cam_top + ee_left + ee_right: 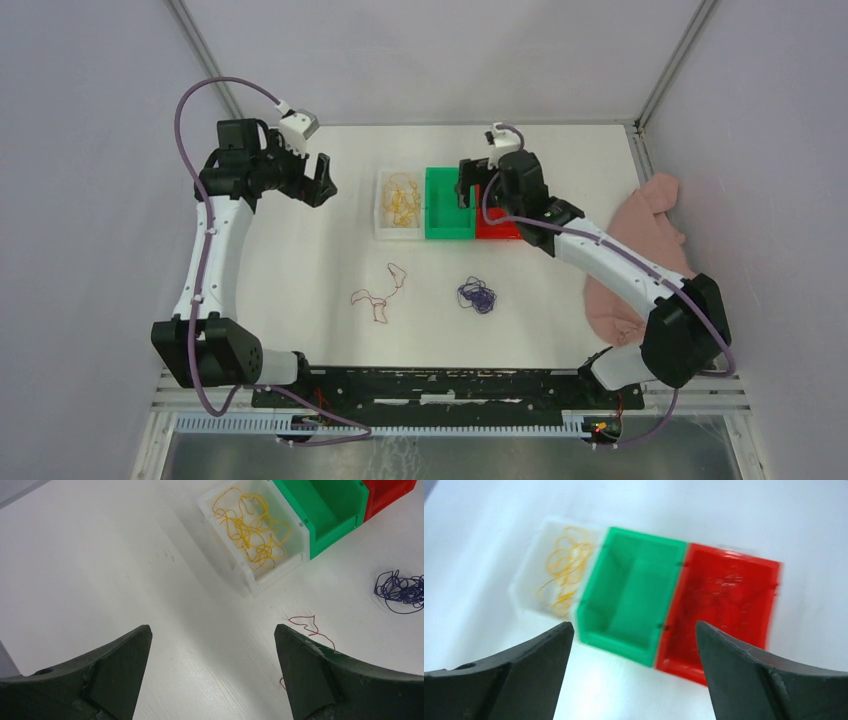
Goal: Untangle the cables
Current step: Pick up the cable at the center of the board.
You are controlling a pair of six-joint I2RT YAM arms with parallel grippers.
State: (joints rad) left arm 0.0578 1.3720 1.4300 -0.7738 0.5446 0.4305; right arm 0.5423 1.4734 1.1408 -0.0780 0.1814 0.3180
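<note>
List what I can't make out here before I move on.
Red bin contents: blurred in the right wrist view; right arm mostly covers it from above.
Red cable: its near end runs behind a finger of the left tool, left wrist view.
Blue cable: cut off by that view's right edge.
Knots: too small from above.

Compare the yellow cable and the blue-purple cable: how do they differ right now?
Place: the yellow cable lies inside the white bin; the blue-purple cable lies on the bare table, nearer the arm bases.
Shape: the yellow cable spreads in loose loops across its bin; the blue-purple cable is bunched in a tighter clump.
Colour: bright yellow against dark blue-purple.
Shared: both are thin, tangled wires.
</note>
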